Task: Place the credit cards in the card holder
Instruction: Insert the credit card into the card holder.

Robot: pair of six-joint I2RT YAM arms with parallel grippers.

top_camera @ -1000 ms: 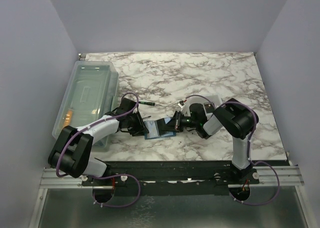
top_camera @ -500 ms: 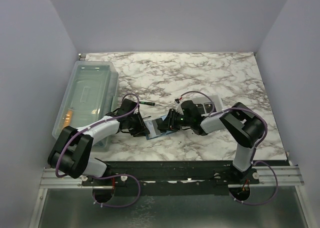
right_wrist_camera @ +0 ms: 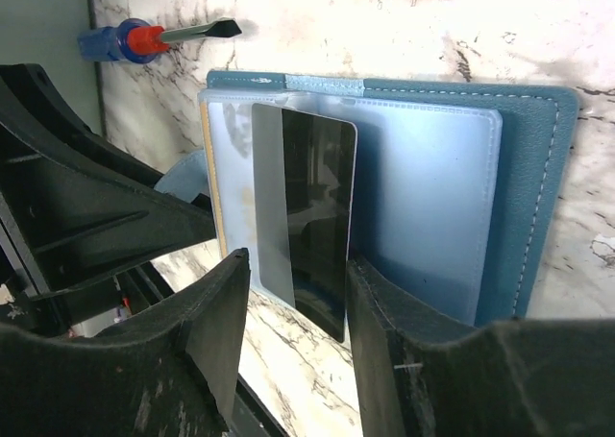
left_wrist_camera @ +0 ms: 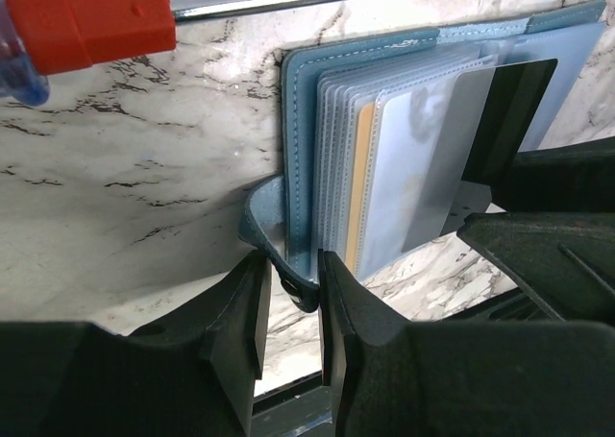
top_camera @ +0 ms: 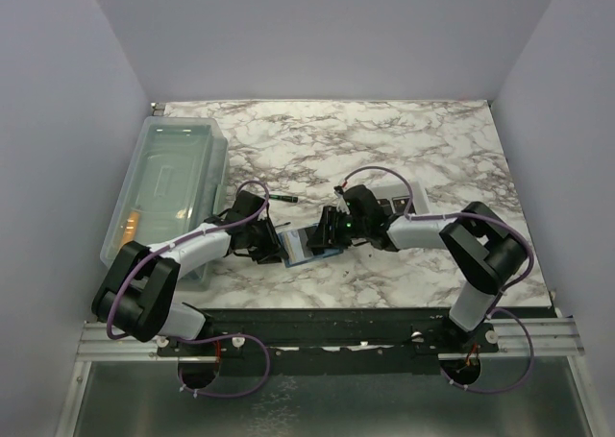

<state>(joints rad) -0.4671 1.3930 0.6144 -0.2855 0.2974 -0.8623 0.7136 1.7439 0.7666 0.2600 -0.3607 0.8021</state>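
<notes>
The teal-blue card holder (top_camera: 306, 245) lies open on the marble between both arms, its clear sleeves fanned out. My left gripper (left_wrist_camera: 290, 283) is shut on the holder's snap tab (left_wrist_camera: 279, 264) at its near edge. My right gripper (right_wrist_camera: 293, 283) stands open around a glossy dark-and-grey credit card (right_wrist_camera: 307, 206). That card sits partly inside a clear sleeve, and a gap shows beside my left fingertip (right_wrist_camera: 226, 303). The orange edge of another card (left_wrist_camera: 360, 187) shows in a sleeve further back.
A red-and-blue-handled screwdriver (left_wrist_camera: 86, 14) lies just beyond the holder. A large clear plastic bin (top_camera: 163, 187) stands along the left side. A shallow white tray (top_camera: 399, 195) sits behind my right arm. The table's front edge runs close below the holder.
My right gripper has opened from shut, letting go of the dark card, and the right hand has stayed at the holder. The left gripper has kept its hold on the tab.
</notes>
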